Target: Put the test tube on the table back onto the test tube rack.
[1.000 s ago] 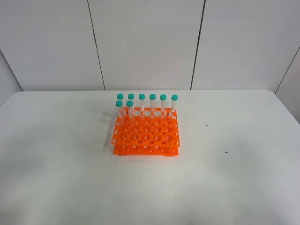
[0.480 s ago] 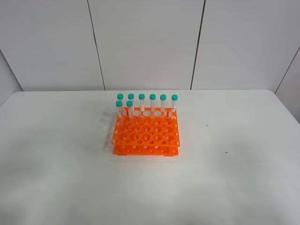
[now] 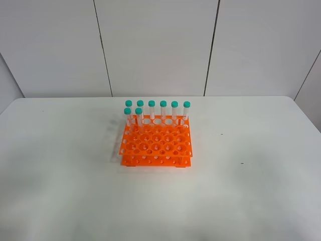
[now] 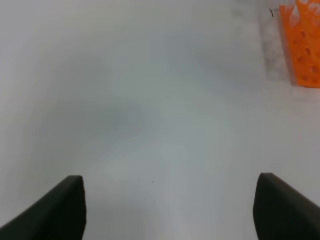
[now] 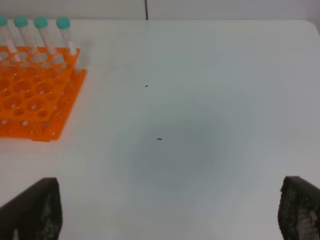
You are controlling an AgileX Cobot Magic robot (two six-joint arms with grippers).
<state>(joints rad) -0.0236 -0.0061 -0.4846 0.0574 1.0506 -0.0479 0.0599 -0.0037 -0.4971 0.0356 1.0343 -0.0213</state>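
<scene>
The orange test tube rack [image 3: 156,141] stands mid-table on the white table [image 3: 251,175]. Several test tubes [image 3: 163,111] with teal caps stand upright in its back row, and two more [image 3: 138,118] stand in the second row at the left. No tube lies on the table in any view. The rack's corner shows in the left wrist view [image 4: 302,45]. The rack [image 5: 35,95] and some tubes [image 5: 64,35] show in the right wrist view. My left gripper [image 4: 170,210] and right gripper [image 5: 167,210] are open and empty above bare table. Neither arm shows in the exterior view.
Two small dark specks [image 3: 222,134] mark the table right of the rack. White wall panels [image 3: 155,45] stand behind the table's far edge. The table's rounded corners show at the back left and back right.
</scene>
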